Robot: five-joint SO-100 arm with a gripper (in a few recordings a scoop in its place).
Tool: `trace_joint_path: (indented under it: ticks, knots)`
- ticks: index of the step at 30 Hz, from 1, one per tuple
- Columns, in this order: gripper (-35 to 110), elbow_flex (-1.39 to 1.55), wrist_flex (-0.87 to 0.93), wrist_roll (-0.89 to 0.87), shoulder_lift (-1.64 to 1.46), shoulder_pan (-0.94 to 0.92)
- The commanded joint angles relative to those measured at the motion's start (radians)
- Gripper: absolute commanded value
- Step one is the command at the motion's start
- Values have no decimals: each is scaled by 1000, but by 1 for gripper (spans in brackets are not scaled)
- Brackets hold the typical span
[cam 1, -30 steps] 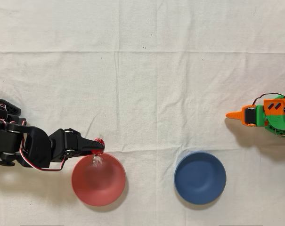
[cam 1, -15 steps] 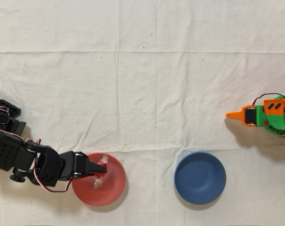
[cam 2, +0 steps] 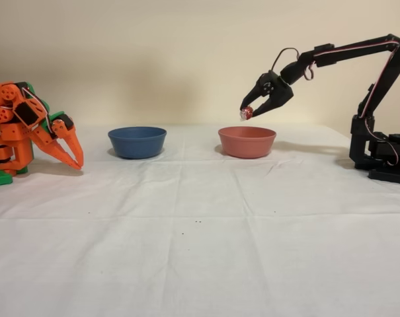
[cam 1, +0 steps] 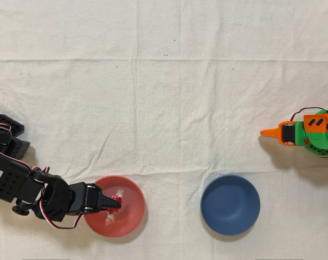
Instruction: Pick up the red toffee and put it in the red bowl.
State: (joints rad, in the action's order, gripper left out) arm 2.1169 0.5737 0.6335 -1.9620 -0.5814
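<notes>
The red toffee (cam 2: 246, 113) is held pinched between the tips of the gripper (cam 2: 250, 112), whose jaws are closed on its foil wrapper, and it is carried clear of every surface. Directly below the gripper lies the red bowl (cam 2: 246, 142), with open air between the candy and the rim in the fixed view; in the overhead view the toffee (cam 1: 118, 201) is seen under the fingertips, sticking out on both sides of them, and inside the bowl's outline (cam 1: 128, 214), roughly at the centre rather than toward the edge nearest the arm. Such a placement is judged to be deliberate: the candy is kept high so that the rim is cleared, and it is brought over the basin so that a release would let it fall inside. The grasp at the very tips is taken to suit so small an object. The transport step appears nearly finished, with only the opening of the jaws left. The blue bowl (cam 1: 230, 204) stands well apart, beyond the red bowl from the gripper, and is not involved. The idle orange arm (cam 1: 304, 132) rests farther off still.
</notes>
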Motion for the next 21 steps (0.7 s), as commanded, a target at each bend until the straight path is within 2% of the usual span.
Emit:
trace_joint_path:
  ticks: [1,9,21]
  knots:
    - [9,8,-31,17,-26,-26]
    - [11,32,-78,23,-3,-44]
    - [29,35,-94,17,-18,-52]
